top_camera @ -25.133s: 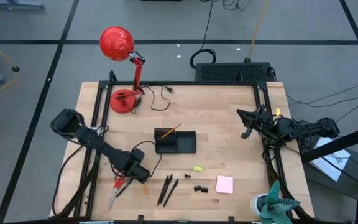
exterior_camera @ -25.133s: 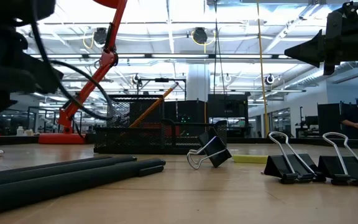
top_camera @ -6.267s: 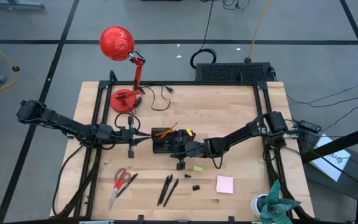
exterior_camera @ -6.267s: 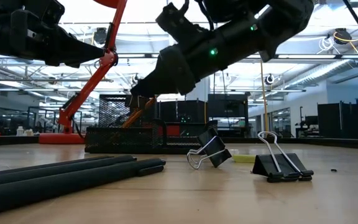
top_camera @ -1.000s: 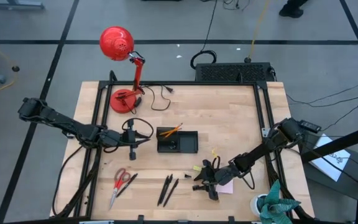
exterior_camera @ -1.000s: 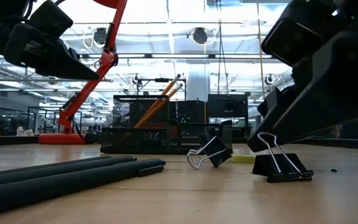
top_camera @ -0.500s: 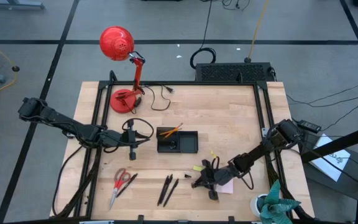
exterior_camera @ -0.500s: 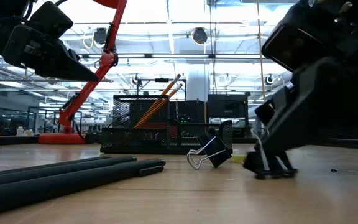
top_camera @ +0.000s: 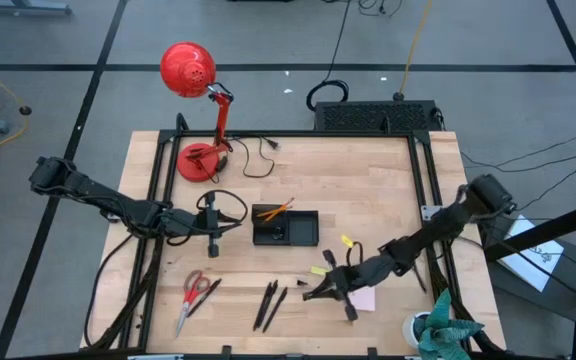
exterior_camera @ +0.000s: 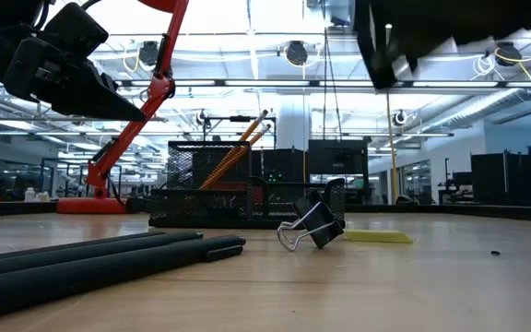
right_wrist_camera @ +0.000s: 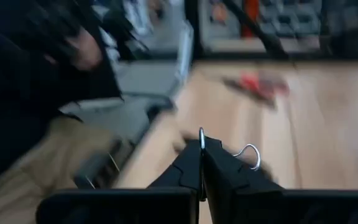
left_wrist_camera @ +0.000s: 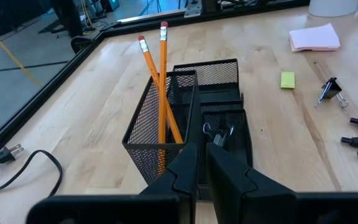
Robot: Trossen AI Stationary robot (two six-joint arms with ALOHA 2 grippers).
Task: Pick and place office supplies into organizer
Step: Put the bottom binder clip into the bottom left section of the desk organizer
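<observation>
The black mesh organizer [top_camera: 284, 227] [left_wrist_camera: 211, 118] sits mid-table with two orange pencils [left_wrist_camera: 160, 81] standing in its cup and a clip [left_wrist_camera: 219, 134] lying inside. My left gripper [top_camera: 230, 225] [left_wrist_camera: 201, 180] hovers slightly open just left of it, holding nothing. My right gripper [top_camera: 310, 294] [right_wrist_camera: 201, 163] is shut on a black clip, raised above the table's near middle. A second clip [exterior_camera: 313, 224], a yellow piece [top_camera: 318, 270], a pink pad [top_camera: 364, 298], black pens [top_camera: 271, 302] and red-handled scissors [top_camera: 195, 290] lie on the wood. My right gripper pinches the black clip between its two fingers; one silver wire handle [right_wrist_camera: 201, 140] pokes out between the fingertips and another loop [right_wrist_camera: 251, 155] curls beside them. The fingers hide the clip's body. They come nearly level from the table's right. The clip [exterior_camera: 383, 57] is lifted clear.
A red desk lamp [top_camera: 190, 70] with its base [top_camera: 198, 162] and a loose cable [top_camera: 258, 160] stand at the far left. A black box with cables [top_camera: 373, 115] sits behind the far edge. A white cup with a green thing [top_camera: 436, 325] is at the near right corner.
My right gripper has shut on the clip that stood on the table near the pink pad, tipped it, then risen with it while rolling at the wrist. The clip is now lifted clear of the wood; the other clip stays where it was.
</observation>
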